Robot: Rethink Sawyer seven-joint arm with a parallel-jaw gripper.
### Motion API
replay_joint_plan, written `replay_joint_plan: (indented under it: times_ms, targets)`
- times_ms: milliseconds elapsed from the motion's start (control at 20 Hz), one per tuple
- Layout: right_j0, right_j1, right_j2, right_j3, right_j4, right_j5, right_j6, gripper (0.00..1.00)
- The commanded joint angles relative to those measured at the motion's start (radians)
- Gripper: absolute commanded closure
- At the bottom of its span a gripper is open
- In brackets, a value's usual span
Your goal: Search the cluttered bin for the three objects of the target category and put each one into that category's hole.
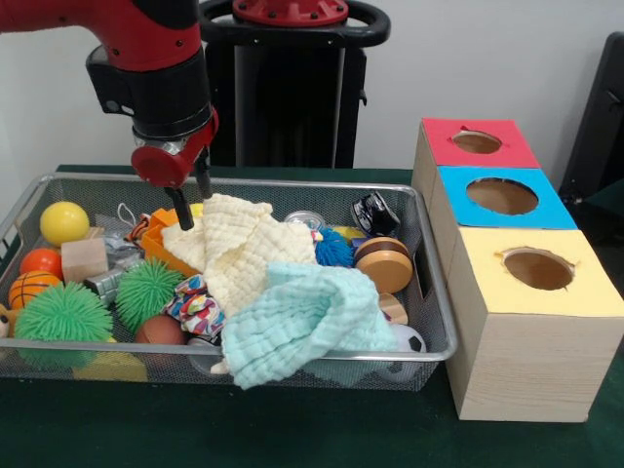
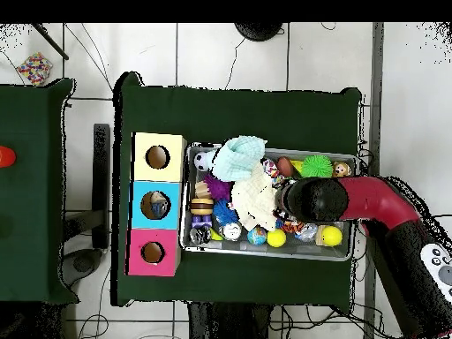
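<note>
In the front view, a mint-green cloth (image 1: 297, 327) spills over the near rim of a wire bin (image 1: 441, 292) in the lower middle of the frame, with a cream cloth (image 1: 239, 249) heaped just behind it toward the centre. To the lower left sit two green spiky balls (image 1: 63, 312), an orange ball (image 1: 29, 288) and a patterned fabric toy (image 1: 195, 307); a wooden block (image 1: 84, 258) and a yellow ball (image 1: 64, 222) lie further back at the left. At the right, three boxes run from near to far: a yellow box (image 1: 531, 273), a blue box (image 1: 502, 198) and a red box (image 1: 478, 143), each with a round hole on top. The red arm's gripper (image 1: 190, 195) reaches down from the upper left of the frame, its two dark fingers fully open and holding nothing, the tips at the upper-left edge of the cream cloth, just beside an orange item (image 1: 161, 244) half hidden under that cloth. The target category is not shown, so which items count cannot be told; if it is the cloths, the cream one lies directly below and to the right of the fingertips, its folds running toward the lower right. The overhead view places the gripper over the bin's middle, the boxes side by side along the bin's left edge.
</note>
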Motion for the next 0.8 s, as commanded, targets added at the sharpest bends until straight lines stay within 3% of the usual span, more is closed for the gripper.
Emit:
replay_joint_plan:
  times_ms: [50, 450, 650, 800]
  targets:
    - [0.018, -0.014, 0.016, -0.089, -0.13, 0.068, -0.284, 0.0]
    - [0.06, -0.045, -0.001, -0.102, -0.279, 0.101, -0.403, 0.0]
    - [0.058, -0.043, 0.006, -0.104, -0.303, 0.098, -0.444, 0.0]
    - [0.091, -0.032, -0.036, -0.135, -0.309, 0.181, -0.421, 0.0]
